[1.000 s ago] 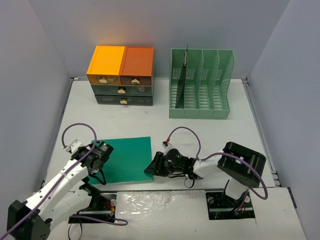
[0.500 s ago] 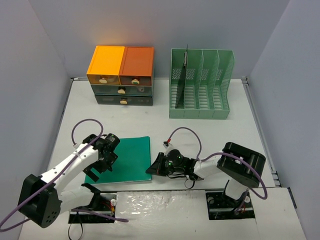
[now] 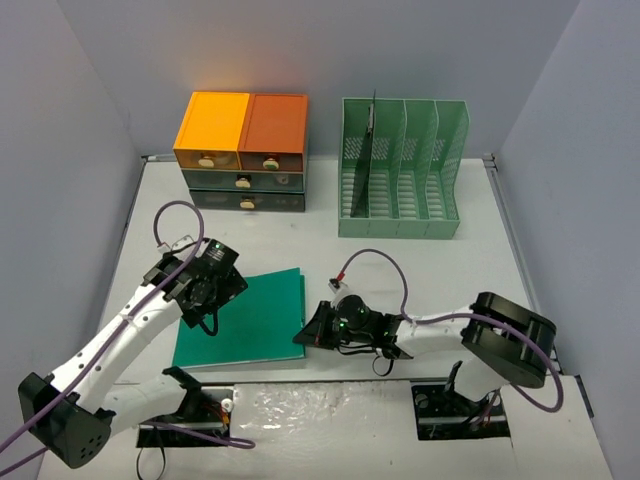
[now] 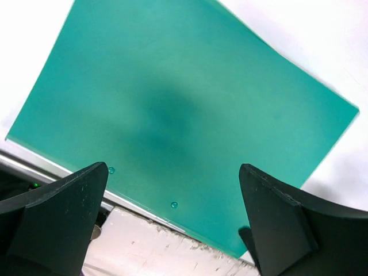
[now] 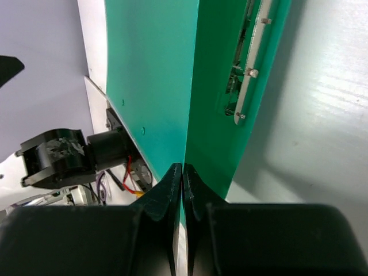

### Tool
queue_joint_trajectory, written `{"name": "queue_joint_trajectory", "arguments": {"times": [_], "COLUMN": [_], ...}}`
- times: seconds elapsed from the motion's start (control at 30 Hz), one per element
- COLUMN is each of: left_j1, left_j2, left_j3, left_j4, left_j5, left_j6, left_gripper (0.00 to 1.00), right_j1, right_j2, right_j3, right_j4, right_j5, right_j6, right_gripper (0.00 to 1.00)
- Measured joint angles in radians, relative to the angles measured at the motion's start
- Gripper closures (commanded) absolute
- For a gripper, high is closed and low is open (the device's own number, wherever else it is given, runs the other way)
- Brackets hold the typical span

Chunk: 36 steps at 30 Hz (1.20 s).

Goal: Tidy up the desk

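Note:
A green folder (image 3: 250, 318) lies on the white desk (image 3: 300, 245) near its front edge. My right gripper (image 3: 306, 336) lies low at the folder's right edge and is shut on that edge. In the right wrist view the black fingertips (image 5: 172, 175) pinch the green sheet (image 5: 149, 86), and the metal clip bar (image 5: 250, 63) on the folder's underside shows, so this edge is lifted. My left gripper (image 3: 198, 308) hovers over the folder's left part, open. In the left wrist view the folder (image 4: 172, 103) fills the space between the wide-apart fingers, with my left gripper (image 4: 173, 168) holding nothing.
An orange-topped drawer unit (image 3: 245, 150) stands at the back left. A green slotted file rack (image 3: 402, 170) stands at the back right with a dark flat item in its leftmost slot. Grey-lilac walls enclose the desk. A white mounting plate (image 3: 320, 408) runs along the front.
The right gripper has closed onto the folder's right edge. The left arm has swung from the folder's front-left side up and back over it, staying open.

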Motion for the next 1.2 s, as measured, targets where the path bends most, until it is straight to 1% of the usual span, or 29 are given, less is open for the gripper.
{"name": "queue_joint_trajectory", "arguments": {"times": [0.13,0.23,0.37,0.47,0.6,0.73,0.97,1.03,1.2], "left_j1": [-0.088,-0.168,-0.278,-0.344,-0.425,-0.538,-0.771,-0.805,-0.838], "left_j2": [0.039,0.109,0.190,0.213,0.214,0.230,0.370,0.402,0.426], "left_j3": [0.087,0.177,0.279,0.321,0.341,0.348,0.447,0.457,0.456], "left_j4": [0.005,0.000,-0.008,-0.009,-0.025,-0.039,-0.112,-0.126,-0.174], "left_j5": [-0.030,-0.070,-0.134,-0.177,-0.235,-0.293,-0.434,-0.459,-0.518], "left_j6": [0.101,0.164,0.229,0.265,0.292,0.306,0.312,0.311,0.301], "left_gripper": [0.03,0.03,0.03,0.03,0.03,0.03,0.03,0.03,0.03], "right_j1": [-0.020,-0.074,-0.151,-0.188,-0.192,-0.196,-0.217,-0.228,-0.252], "right_j2": [-0.124,-0.206,-0.280,-0.310,-0.321,-0.321,-0.321,-0.321,-0.321], "right_j3": [0.064,0.133,0.207,0.229,0.235,0.265,0.388,0.423,0.481], "right_j4": [-0.176,-0.313,-0.455,-0.532,-0.610,-0.676,-0.768,-0.784,-0.831], "right_j5": [0.025,0.048,0.076,0.094,0.108,0.108,0.107,0.108,0.107], "right_j6": [-0.032,-0.064,-0.108,-0.127,-0.131,-0.131,-0.147,-0.155,-0.173], "right_gripper": [1.00,1.00,1.00,1.00,1.00,1.00,1.00,1.00,1.00]}}
